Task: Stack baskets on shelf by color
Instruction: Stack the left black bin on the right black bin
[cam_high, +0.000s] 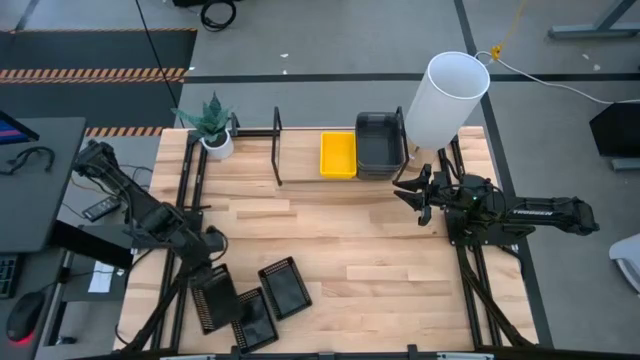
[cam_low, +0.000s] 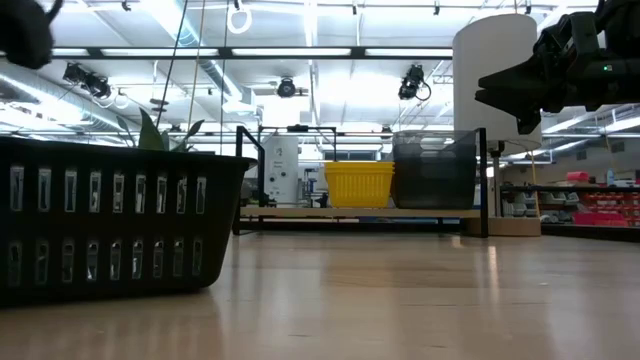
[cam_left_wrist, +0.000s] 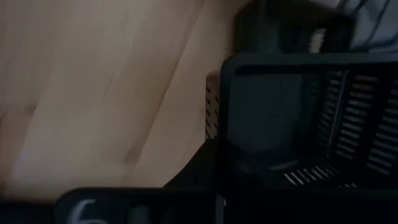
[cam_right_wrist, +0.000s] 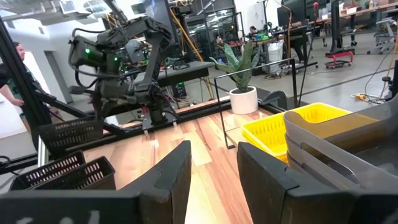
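Observation:
Two black perforated baskets (cam_high: 213, 298) (cam_high: 253, 320) (cam_high: 285, 287) sit on their bases near the table's near-left corner. A basket fills the left part of the low view (cam_low: 110, 220), and one the right part of the left wrist view (cam_left_wrist: 298, 124). My left gripper (cam_high: 208, 265) holds a third black basket up by its rim. On the shelf (cam_high: 300, 165) at the far edge stand a yellow basket (cam_high: 338, 155) and a stack of smoky dark-grey baskets (cam_high: 380, 145). My right gripper (cam_high: 405, 193) (cam_right_wrist: 211, 174) is open and empty. It is held above the table just near of the grey stack (cam_right_wrist: 348, 143).
A tall white cylinder (cam_high: 445, 100) stands at the shelf's right end, next to my right gripper. A potted plant (cam_high: 213, 125) is at the far-left corner. Black upright bars (cam_high: 277, 145) frame the shelf. Bare plank tabletop (cam_high: 340, 250) lies between the arms.

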